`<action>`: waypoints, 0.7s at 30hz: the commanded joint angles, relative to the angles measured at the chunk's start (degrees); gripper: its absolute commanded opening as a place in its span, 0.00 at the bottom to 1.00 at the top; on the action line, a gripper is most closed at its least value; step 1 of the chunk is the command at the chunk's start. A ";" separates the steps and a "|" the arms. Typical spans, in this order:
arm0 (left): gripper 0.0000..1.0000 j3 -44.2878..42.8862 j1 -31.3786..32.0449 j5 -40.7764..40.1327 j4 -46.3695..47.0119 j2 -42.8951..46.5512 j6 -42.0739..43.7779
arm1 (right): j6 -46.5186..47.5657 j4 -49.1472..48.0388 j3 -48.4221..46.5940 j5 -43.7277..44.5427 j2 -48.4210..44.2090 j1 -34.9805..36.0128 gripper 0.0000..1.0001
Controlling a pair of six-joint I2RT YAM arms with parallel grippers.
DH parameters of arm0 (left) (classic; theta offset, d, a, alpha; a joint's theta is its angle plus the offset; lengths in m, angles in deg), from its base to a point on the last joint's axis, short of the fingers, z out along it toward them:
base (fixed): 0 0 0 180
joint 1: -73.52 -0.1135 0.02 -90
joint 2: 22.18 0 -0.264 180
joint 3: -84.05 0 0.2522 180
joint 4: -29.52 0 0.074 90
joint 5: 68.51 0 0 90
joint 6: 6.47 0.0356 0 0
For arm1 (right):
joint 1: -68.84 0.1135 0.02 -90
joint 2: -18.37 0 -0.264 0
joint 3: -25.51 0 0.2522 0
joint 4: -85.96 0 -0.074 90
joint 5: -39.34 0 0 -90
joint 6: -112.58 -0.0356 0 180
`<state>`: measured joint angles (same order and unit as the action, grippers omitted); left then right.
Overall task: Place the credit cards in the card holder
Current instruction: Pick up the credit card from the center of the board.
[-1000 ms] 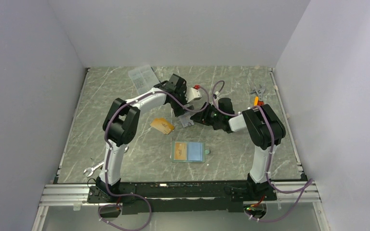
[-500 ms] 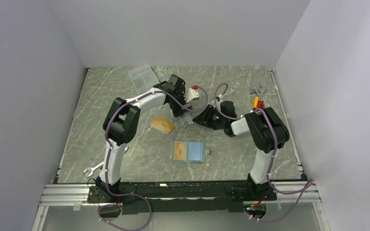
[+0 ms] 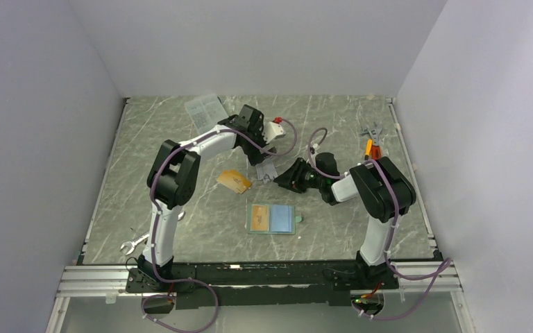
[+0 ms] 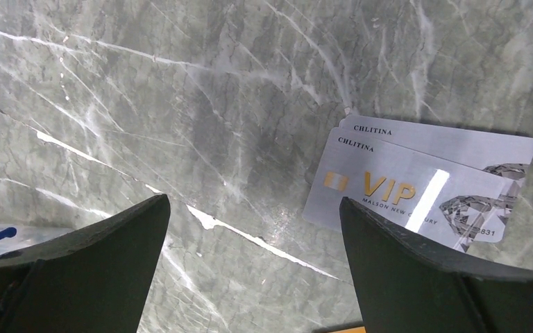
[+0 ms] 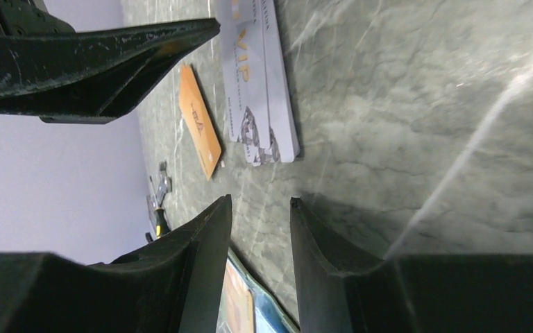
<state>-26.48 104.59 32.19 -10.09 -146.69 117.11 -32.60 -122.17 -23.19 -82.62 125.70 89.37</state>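
Observation:
Two silvery-white credit cards (image 4: 416, 187) lie overlapped on the marble, just right of my left gripper (image 4: 253, 201), which hangs wide open and empty above the table. Overlapped orange credit cards lie flat to their left. The card holder (image 3: 272, 218) lies open nearer the arms, with an orange left half and a light blue right half. My right gripper (image 5: 260, 201) sits low over the table beside the silvery cards (image 5: 257, 83). Its jaws stand narrowly apart with nothing between them. The orange cards lie beyond it.
A clear compartment box (image 3: 205, 109) stands at the back left. A wrench (image 3: 133, 242) lies near the front left. Orange-handled pliers (image 3: 369, 142) lie at the back right. White walls close in the table on three sides.
My right gripper has slid nearer. The left wrist has shifted slightly back. The cards and the holder have not moved.

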 commanded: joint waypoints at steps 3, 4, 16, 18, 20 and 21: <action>0.99 1.38 0.34 2.34 0.12 2.83 -0.52 | -1.70 4.40 -0.10 1.68 2.80 2.52 0.40; 0.99 1.34 0.43 2.83 -0.58 2.52 -0.53 | -2.03 4.24 -0.25 1.75 3.06 2.52 0.40; 0.99 6.86 1.88 4.79 -1.23 3.72 -1.72 | -5.64 2.22 1.36 7.71 2.89 2.79 0.39; 0.99 8.41 2.43 5.29 -0.94 4.42 -1.81 | -6.02 2.15 1.28 8.17 3.15 2.97 0.40; 0.99 9.38 2.85 6.35 -1.15 5.05 -2.08 | -6.72 1.62 1.33 8.50 3.43 3.14 0.40; 0.99 9.56 2.95 7.14 -1.71 5.14 -2.43 | -6.96 1.29 1.32 8.53 3.60 3.10 0.40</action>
<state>-19.31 106.12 35.69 -8.75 -143.34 115.82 -39.59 -123.74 -23.43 -79.50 126.82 92.21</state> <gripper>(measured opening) 0.994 0.392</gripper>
